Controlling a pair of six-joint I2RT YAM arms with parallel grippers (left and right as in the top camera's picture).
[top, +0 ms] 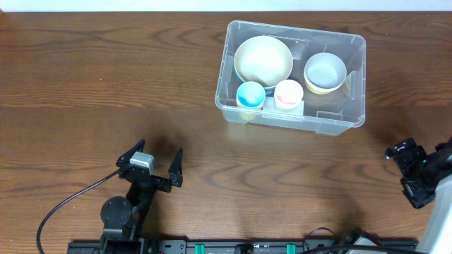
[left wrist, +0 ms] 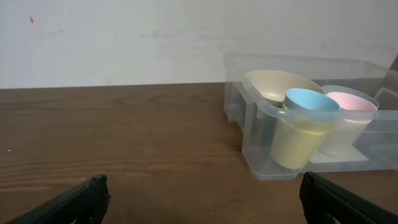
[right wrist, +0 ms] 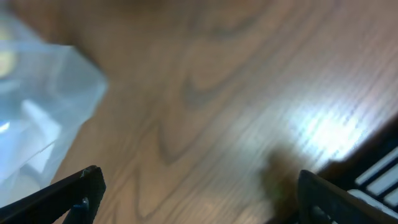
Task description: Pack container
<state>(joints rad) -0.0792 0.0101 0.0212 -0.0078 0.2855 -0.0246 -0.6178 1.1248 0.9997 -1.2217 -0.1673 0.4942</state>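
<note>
The container [top: 339, 121] is a clear rectangular plastic bin with rounded corners. It stands upright on the bench [top: 106, 85] in the far right-of-centre area, well apart from both arms.

Contents of the container:
- A large cream bowl [top: 263, 60] in the far left part.
- A yellow bowl [top: 325, 72] with a pale interior in the far right part.
- A blue-lined cup [top: 251, 94] with a yellow body at the near left corner.
- A pink-lined cup [top: 288, 93] just beside the blue-lined cup, to its right.

All four items stand upright, openings upward. A white label [top: 295, 108] shows at the near wall below the pink-lined cup. No writing on it can be read in any view, and no brand marking is legible elsewhere.

The left end effector [top: 153, 161] hangs over bare bench at the near left, released, fingers spread wide with nothing between them. Its wrist view looks across the bench, with the container's near long side at the right. A black cable [top: 70, 201] trails from this arm toward the near left edge.

The right end effector [top: 409, 173] is at the near right edge of the bench, also released and holding nothing. Its wrist view is blurred and shows the wood grain and one corner of the container at the left.
</note>
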